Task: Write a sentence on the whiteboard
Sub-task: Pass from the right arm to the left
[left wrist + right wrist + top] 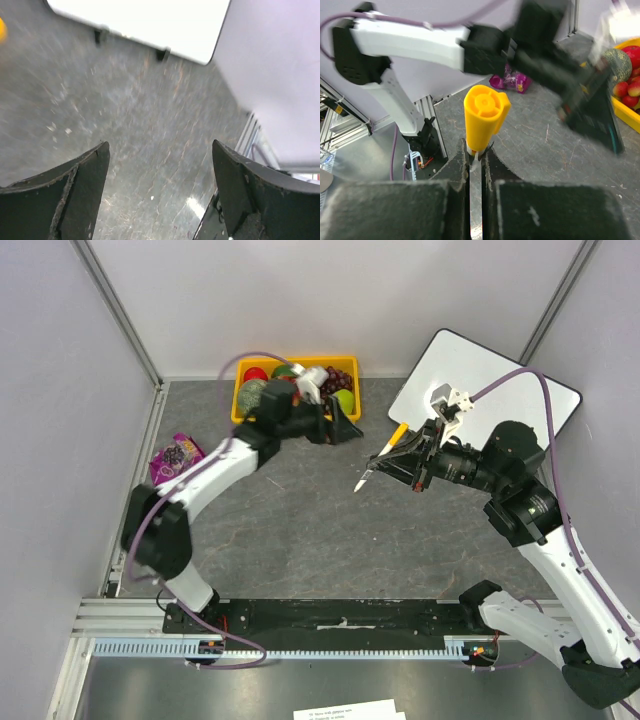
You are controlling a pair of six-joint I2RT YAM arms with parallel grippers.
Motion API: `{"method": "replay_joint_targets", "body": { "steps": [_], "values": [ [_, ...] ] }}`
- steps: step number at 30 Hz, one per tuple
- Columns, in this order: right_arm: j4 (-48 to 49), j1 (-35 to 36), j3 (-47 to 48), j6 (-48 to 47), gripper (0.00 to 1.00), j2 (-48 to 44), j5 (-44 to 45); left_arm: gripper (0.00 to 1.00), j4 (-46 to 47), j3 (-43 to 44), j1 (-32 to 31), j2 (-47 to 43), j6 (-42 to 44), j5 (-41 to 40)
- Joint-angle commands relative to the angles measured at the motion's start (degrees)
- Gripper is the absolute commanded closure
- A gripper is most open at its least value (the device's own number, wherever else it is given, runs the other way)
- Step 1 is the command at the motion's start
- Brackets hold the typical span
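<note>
The whiteboard (500, 390) lies tilted at the back right, and its near edge (140, 22) also shows in the left wrist view. Its visible face is plain white, and no sentence is written yet. My right gripper (388, 457) (476, 150) hovers over the grey table left of the board, shut on a marker (375, 462) with a yellow cap (485, 112). The marker slants from the cap at the upper right to a white end at the lower left. My left gripper (350, 428) (160, 145) stands open and empty by the fruit tray, facing the marker.
A yellow tray (240, 395) of fruit sits at the back, just behind the left gripper. A purple packet (176, 457) lies by the left wall. Grey walls close in the left, back and right sides. A metal rail runs along the near edge.
</note>
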Motion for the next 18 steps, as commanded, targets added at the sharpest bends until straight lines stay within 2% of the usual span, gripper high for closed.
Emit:
{"method": "replay_joint_targets", "body": {
  "steps": [1, 4, 8, 13, 18],
  "values": [
    [-0.5, -0.2, -0.6, -1.2, 1.0, 1.5, -0.6, 0.12, 2.6, -5.0, 4.3, -17.1, 3.9, 9.3],
    [-0.4, -0.2, -0.6, -0.2, 1.0, 3.1, -1.9, 0.09, -1.8, -7.0, 5.5, -24.1, 7.7, 10.8],
    [0.6, -0.2, -0.8, 1.8, 1.0, 4.6, -3.2, 0.07, 1.2, -8.8, 5.6, -29.7, 8.1, 19.2],
    [1.8, -0.2, -1.3, 3.4, 1.0, 4.9, -3.0, 0.11, 8.9, -10.2, 5.2, -29.2, 3.5, 31.1],
    [3.0, -0.3, -1.6, 5.5, 1.0, 5.6, -3.0, 0.14, 10.0, -11.2, 1.3, -27.3, 3.7, 32.2]
  ]
}}
